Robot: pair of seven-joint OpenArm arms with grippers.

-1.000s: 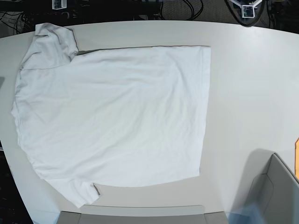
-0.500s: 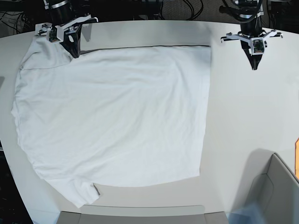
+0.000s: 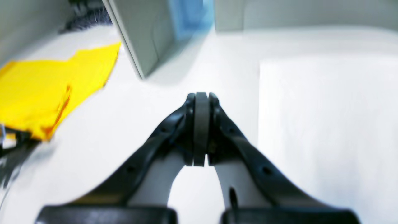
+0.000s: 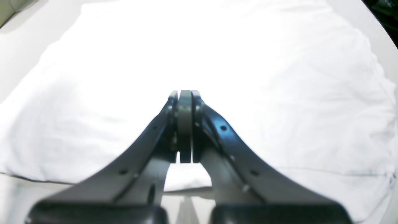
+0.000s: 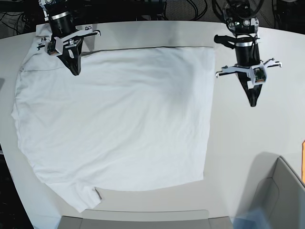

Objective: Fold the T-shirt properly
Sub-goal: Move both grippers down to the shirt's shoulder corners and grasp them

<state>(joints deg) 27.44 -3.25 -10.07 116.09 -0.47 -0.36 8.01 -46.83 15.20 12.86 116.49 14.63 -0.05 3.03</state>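
Note:
The white T-shirt (image 5: 114, 119) lies spread flat on the pale table (image 5: 257, 143), with its sleeves at the left and its hem at the right. My right gripper (image 5: 75, 71) is shut and empty, and hovers over the shirt's upper left part near the far sleeve. In the right wrist view the shut jaws (image 4: 185, 92) point across the shirt (image 4: 279, 93). My left gripper (image 5: 252, 102) is shut and empty over bare table just right of the hem. In the left wrist view this gripper (image 3: 201, 95) has the shirt's edge (image 3: 326, 124) to its right.
A grey open box (image 5: 281, 191) stands at the near right corner and also shows in the left wrist view (image 3: 146, 37). An orange-yellow sheet (image 5: 303, 160) lies at the right edge and shows yellow in the left wrist view (image 3: 46, 93). A grey panel (image 5: 138, 220) runs along the near edge.
Both arms have come further in from the far edge. The left gripper moved nearer, beside the hem. The right gripper moved a little over the shirt. The shirt has not moved.

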